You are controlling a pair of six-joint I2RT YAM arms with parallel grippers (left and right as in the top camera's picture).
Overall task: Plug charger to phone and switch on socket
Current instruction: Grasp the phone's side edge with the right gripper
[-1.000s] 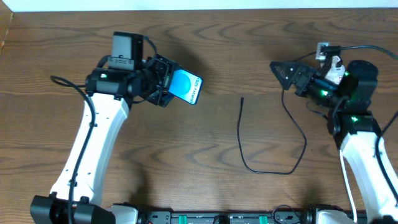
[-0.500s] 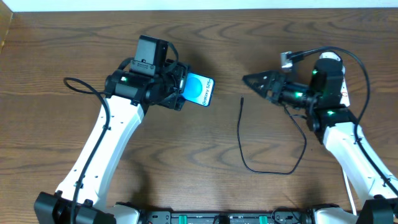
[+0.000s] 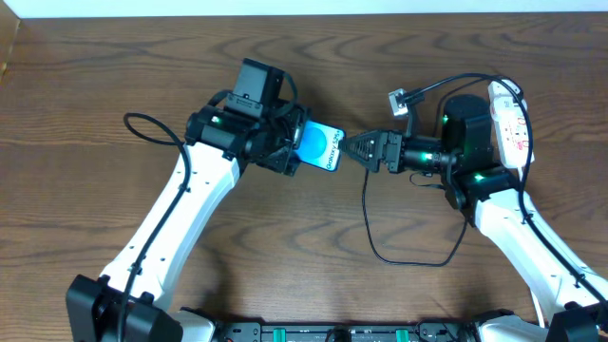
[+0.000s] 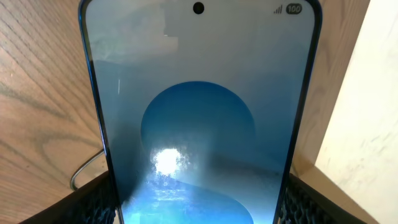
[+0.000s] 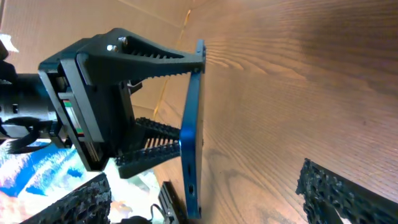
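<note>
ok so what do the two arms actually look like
Both the left arm and right arm have smooth white links ending in black wrist sections with small green lights. Thin black cables loop alongside them. The fingers are black with ribbed, textured faces.

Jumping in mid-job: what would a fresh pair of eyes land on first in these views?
The bright blue phone stands out, clamped in the left gripper and held above the middle of the table. The right gripper, jaws open, points at its free end. The black cable lies on the surface just below, and the white power strip sits at the far right.
</note>
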